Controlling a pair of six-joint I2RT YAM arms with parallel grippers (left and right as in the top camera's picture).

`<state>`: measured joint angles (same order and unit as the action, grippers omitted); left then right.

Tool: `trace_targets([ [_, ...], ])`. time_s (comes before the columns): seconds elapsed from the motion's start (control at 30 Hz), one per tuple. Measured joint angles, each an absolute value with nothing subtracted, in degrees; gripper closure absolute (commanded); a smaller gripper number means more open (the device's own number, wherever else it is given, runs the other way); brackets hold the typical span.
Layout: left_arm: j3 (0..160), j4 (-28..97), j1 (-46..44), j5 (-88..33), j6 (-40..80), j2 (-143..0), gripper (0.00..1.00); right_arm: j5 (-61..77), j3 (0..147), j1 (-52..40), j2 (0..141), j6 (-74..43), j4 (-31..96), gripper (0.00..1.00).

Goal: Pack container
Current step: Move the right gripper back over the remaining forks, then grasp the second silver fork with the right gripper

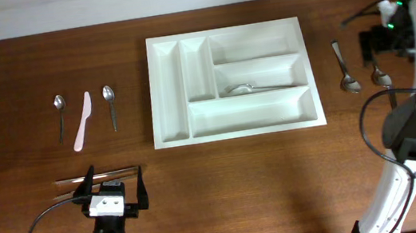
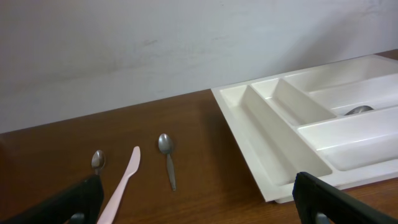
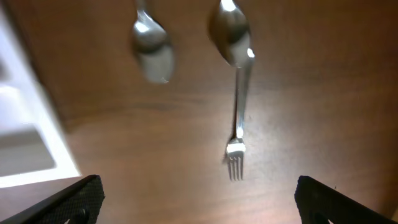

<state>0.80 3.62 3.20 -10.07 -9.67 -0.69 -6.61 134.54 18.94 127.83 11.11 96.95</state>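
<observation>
Container [image 1: 249, 113], a white five-slot tray, lies flat at the middle of the worktop, nearer the far edge than the near one. We see one spoon [image 1: 249, 88] in its middle long slot, bowl toward the left edge; the other slots show only bare plastic.

The table [image 1: 242, 188] is dark brown wood with a fine grain and a dull sheen. Beyond its far edge runs a plain pale wall [image 2: 155, 50] with faint smudges.

Toward the left edge, well apart from the container, three pieces lie in a row: a small spoon [image 1: 59, 105], a pink knife [image 1: 82, 122] and a second spoon [image 1: 109, 97], none touching. Near the near-left corner a pair of pale sticks [image 1: 119, 173] lies parallel to the near edge. The left gripper [image 1: 115, 182] hangs over them with its jaws spread wide, holding nothing. It does not touch the sticks.

Toward the right edge, two more spoons [image 3: 151, 46] lie side by side, bowls toward the near edge. A fork [image 3: 236, 149] lies just nearer than the right-hand one, tines toward the near edge; its handle end looks to meet that spoon's bowl, though blur keeps us from being sure. The right gripper [image 3: 198, 194] hovers above these pieces with its jaws spread wide and empty. Black cables [image 1: 366, 124] loop beside both arms.
</observation>
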Motion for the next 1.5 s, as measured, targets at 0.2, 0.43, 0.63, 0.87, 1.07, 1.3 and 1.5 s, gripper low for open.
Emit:
trace_targets([
  [0.2, 0.8, 3.62, 3.2, -10.07, -9.67, -0.69, 0.01, -6.11, 123.68, 23.97, 127.81, 15.07, 96.07, 0.01],
  [0.43, 0.8, 3.6, 3.2, -10.07, -9.67, -0.69, 0.01, -5.93, 111.24, 27.2, 127.81, 18.22, 88.14, 0.01],
  [0.63, 0.8, 3.62, 3.2, -10.07, -9.67, -0.69, 0.01, -5.91, 106.0, 28.32, 127.76, 20.27, 82.78, 0.01],
  [0.87, 0.8, 3.62, 3.2, -10.07, -9.67, -0.69, 0.01, -5.98, 100.66, 28.47, 127.76, 21.67, 76.09, 0.01],
  [1.07, 0.8, 3.62, 3.2, -10.07, -9.67, -0.69, 0.01, -6.24, 98.17, 28.47, 127.76, 22.79, 70.76, 0.01],
  [1.3, 0.8, 3.62, 3.2, -10.07, -9.67, -0.69, 0.01, -7.2, 96.29, 28.47, 127.76, 23.42, 65.87, 0.01],
  [1.5, 0.8, 3.6, 3.2, -10.07, -9.67, -0.69, 0.01, -8.14, 96.18, 28.62, 127.76, 24.05, 64.69, 0.01],
])
